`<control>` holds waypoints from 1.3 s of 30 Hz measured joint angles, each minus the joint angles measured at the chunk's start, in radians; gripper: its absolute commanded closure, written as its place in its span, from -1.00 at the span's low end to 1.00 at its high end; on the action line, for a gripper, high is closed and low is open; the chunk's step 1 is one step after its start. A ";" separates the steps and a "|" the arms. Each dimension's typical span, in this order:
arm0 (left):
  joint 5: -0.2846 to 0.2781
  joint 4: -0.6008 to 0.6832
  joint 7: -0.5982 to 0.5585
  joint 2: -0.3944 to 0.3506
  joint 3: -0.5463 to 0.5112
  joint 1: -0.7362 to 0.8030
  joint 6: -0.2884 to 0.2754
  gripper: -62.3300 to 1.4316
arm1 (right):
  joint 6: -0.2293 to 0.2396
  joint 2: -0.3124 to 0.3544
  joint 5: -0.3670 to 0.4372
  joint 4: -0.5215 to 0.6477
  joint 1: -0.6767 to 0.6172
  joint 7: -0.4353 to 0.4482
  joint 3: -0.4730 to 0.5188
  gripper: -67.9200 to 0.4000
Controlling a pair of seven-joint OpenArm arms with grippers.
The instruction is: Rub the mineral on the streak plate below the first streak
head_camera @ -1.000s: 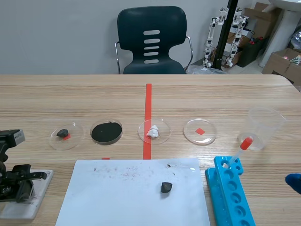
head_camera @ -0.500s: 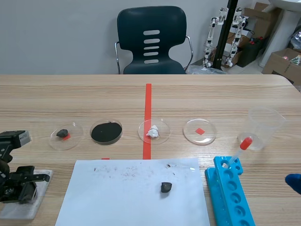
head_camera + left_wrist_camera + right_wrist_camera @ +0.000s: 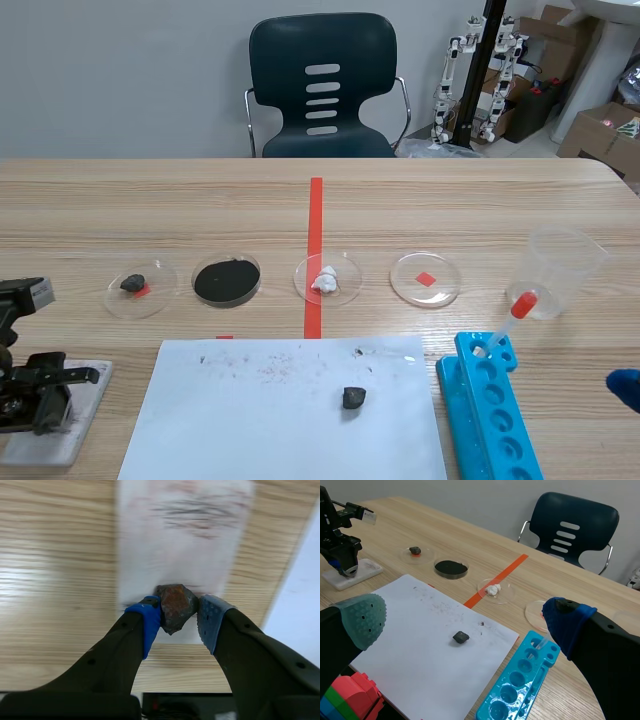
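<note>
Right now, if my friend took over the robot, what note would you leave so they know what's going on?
Left claw: shut on the mineral, held against the white streak plate, on the claw's side of the first streak.
Right claw: open, holding nothing, at the table's right side beside the blue rack.
Done: mineral gripped and lined up below the first streak.
Left: a second streak shows only faintly, so keep rubbing the mineral across the plate there. It touches the plate.
</note>
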 measured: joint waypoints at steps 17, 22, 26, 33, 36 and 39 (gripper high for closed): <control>0.175 0.008 0.030 0.021 0.000 -0.001 0.035 0.63 | 0.000 0.000 0.000 0.000 0.000 0.000 0.000 -1.00; 0.217 0.008 0.035 0.021 0.000 -0.001 0.047 0.63 | 0.000 0.000 0.000 0.000 0.000 0.000 0.000 -1.00; 0.186 0.008 0.030 0.018 0.000 -0.001 0.049 0.63 | 0.000 0.000 0.000 0.000 0.000 0.000 0.000 -1.00; 0.010 -0.002 -0.019 0.004 -0.002 0.002 -0.018 0.63 | 0.000 0.000 0.000 0.000 0.000 0.000 0.000 -1.00; -0.004 -0.002 -0.019 0.004 -0.002 0.002 -0.023 0.63 | 0.000 0.000 0.000 0.000 0.000 0.000 0.000 -1.00; -0.033 -0.002 -0.022 0.002 -0.002 0.002 -0.039 0.63 | 0.000 0.000 0.000 0.000 0.000 0.000 0.000 -1.00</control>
